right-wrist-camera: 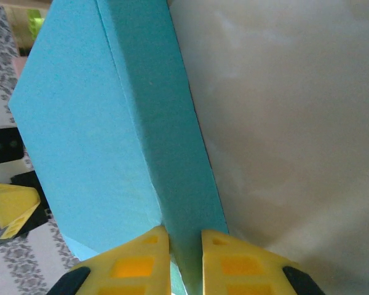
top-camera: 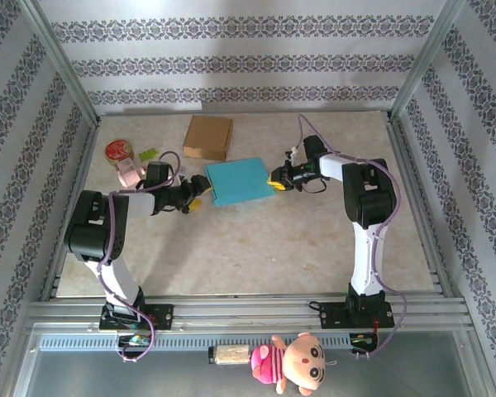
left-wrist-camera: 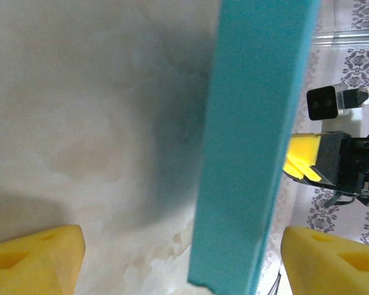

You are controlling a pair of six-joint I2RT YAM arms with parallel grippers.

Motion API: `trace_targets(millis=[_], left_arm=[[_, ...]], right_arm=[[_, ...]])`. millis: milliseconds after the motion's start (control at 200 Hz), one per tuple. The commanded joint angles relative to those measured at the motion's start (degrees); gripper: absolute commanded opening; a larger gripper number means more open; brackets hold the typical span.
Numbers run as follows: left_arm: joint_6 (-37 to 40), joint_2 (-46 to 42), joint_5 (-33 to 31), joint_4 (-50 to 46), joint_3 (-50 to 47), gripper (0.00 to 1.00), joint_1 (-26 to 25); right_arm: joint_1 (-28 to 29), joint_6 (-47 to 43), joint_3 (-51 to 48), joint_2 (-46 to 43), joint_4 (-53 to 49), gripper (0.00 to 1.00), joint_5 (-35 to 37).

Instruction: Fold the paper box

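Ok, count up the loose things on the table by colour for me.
Teal paper box: 1
Brown cardboard box: 1
Red round container: 1
Pink object: 1
Green object: 1
Total: 5

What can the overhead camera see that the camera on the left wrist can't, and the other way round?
Overhead: both arms from base to tip, a brown cardboard box, a round red tin and a doll by the front rail. Left wrist: a close look along the edge of the blue paper box, with that arm's own yellow fingertips spread wide on either side. Both: the blue paper box, and the right arm's jaws pinching its far end.
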Motion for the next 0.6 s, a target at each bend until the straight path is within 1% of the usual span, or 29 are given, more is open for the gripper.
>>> trace_targets(millis=[0,115,235,355,390,485,595], left_arm=[[-4.1,5.2,2.5,14.3,2.1,0.83,-2.7],[-9.1,9.1,3.5,22.5,3.2,0.82,-4.5],[-15.8,12.2,2.1,32.6,2.8,0.79,-5.4],[-17.6,12.9,1.1,35.5,3.6,0.76,-6.2],[-17.7,13.0,0.9,35.6,4.0,0.73,-6.5],[-18.8,13.1,0.4,35.9,4.4,0.61,-6.7],[-22.2,12.7,-0.3,40.1,3.7,0.5,-6.7]], right_arm=[[-1.3,2.2,-1.4,3.4,0.9,0.16,2.1],[-1.3,2.4,-1.1,3.9,0.8,0.16,2.0],[-1.3,2.1,-1.3,3.9,0.9,0.16,2.1],[-1.3,1.9,-1.4,4.0,1.0,0.16,2.1],[-1.3,1.8,-1.4,4.0,1.0,0.16,2.2],[-1.3,2.0,-1.3,3.9,1.1,0.16,2.2],[-1.3,2.1,-1.2,3.4,1.3,0.18,2.2]])
